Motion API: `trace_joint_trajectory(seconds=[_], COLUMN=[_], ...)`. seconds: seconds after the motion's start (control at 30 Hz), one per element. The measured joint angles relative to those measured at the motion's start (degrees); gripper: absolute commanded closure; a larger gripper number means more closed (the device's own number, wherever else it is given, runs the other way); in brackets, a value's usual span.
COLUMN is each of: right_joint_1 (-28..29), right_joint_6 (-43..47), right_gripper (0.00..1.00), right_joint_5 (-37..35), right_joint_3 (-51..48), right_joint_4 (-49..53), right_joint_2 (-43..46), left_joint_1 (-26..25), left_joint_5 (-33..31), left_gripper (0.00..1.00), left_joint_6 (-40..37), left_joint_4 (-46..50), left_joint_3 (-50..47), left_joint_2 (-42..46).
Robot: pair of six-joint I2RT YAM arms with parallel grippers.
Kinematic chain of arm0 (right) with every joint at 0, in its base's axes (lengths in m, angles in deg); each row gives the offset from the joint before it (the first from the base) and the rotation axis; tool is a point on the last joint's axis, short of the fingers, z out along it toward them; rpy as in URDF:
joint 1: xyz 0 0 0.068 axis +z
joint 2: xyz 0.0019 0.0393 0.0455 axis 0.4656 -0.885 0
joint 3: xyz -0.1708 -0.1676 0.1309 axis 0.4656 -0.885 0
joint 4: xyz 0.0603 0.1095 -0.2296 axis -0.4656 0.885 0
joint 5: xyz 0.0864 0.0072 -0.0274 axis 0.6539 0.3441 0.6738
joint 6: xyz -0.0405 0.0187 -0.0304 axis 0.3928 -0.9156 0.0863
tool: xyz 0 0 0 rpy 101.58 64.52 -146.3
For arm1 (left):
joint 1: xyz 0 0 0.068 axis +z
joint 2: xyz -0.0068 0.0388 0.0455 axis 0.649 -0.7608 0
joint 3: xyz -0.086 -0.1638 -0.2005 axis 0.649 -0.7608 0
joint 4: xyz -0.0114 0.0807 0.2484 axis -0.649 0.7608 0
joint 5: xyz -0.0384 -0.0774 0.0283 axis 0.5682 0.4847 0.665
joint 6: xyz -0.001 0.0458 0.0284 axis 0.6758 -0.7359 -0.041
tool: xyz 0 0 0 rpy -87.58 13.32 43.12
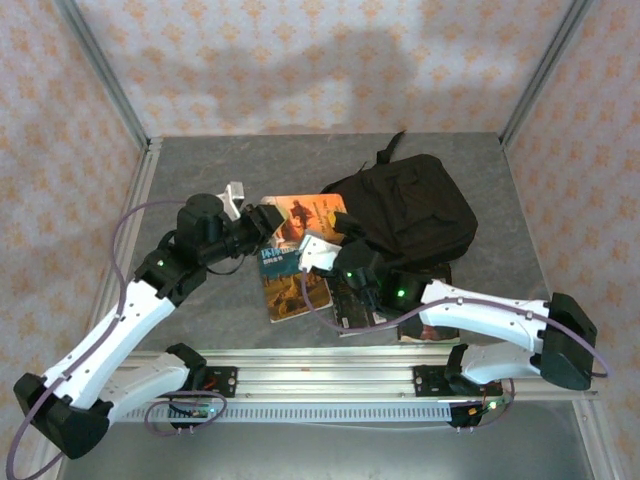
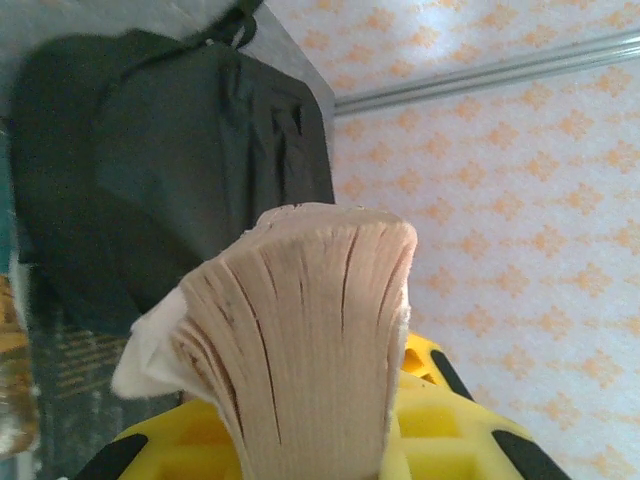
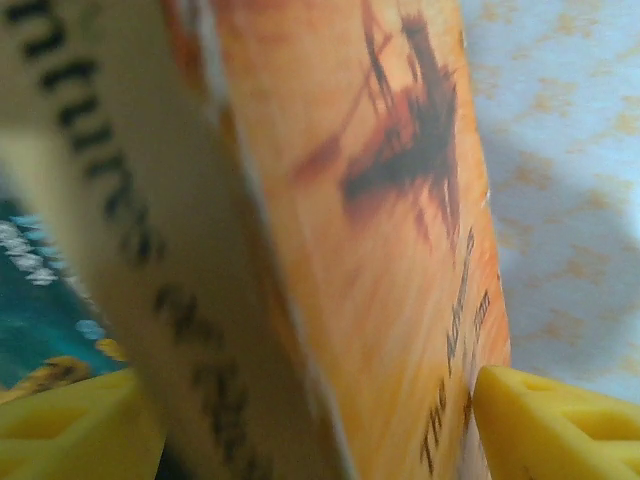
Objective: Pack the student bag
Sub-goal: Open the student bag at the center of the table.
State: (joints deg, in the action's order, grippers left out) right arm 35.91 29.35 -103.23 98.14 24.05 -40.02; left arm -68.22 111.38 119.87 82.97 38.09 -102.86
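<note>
Student bag (image 1: 415, 205) is not gripped: the left gripper (image 1: 262, 222) is clamped on the orange book's (image 1: 305, 212) fanned page edge at its left side. The right gripper (image 1: 318, 250) straddles its near right corner, jaws apart. The bag lies flat just right of the orange book.

A teal book (image 1: 292, 285) lies flat on the grey table (image 1: 200, 170). An orange book (image 1: 308, 213) shows just beyond it, patterned wallpaper (image 1: 300, 60) behind.

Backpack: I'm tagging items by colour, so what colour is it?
The backpack is black; the top external view shows it best.
</note>
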Motion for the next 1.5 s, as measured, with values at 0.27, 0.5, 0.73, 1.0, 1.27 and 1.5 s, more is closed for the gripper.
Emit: trace_joint_trajectory(seconds=[0.27,0.5,0.73,1.0,1.27,1.5], right_joint_1=[-4.0,-10.8,-12.8,-19.2,-20.9,-24.5], right_joint_6=[-14.9,-35.6,-43.9,-52.0,-56.6,-59.5], right_gripper=[0.21,0.26,0.18,0.02,0.14,0.72], right_joint_5=[19.8,7.4,1.7,4.5,4.5,7.5], right_joint_3=[2.6,24.0,32.8,45.9,50.1,49.1], right_joint_4=[8.7,22.5,35.4,48.0,51.3,51.4], right_joint_2=[8.1,-3.6,-18.4,-34.0,-43.0,-47.9], left_joint_1=[0.0,0.0,0.0,0.0,0.0,0.0], left_joint_5=[-12.3,-13.2,-13.0,-13.0,-13.0,-13.0], left_gripper=[1.0,1.0,1.0,1.0,1.0,1.0], left_joint_6=[-8.0,-12.1,-15.9,-17.0,-17.7,-18.3], left_joint_4=[10.7,12.3,16.4,16.6,16.6,16.6], left_joint_3=[-0.8,-11.0,-16.0,-19.3,-19.5,-19.9], left_joint_2=[6.3,9.9,14.1,19.9,17.9,17.9])
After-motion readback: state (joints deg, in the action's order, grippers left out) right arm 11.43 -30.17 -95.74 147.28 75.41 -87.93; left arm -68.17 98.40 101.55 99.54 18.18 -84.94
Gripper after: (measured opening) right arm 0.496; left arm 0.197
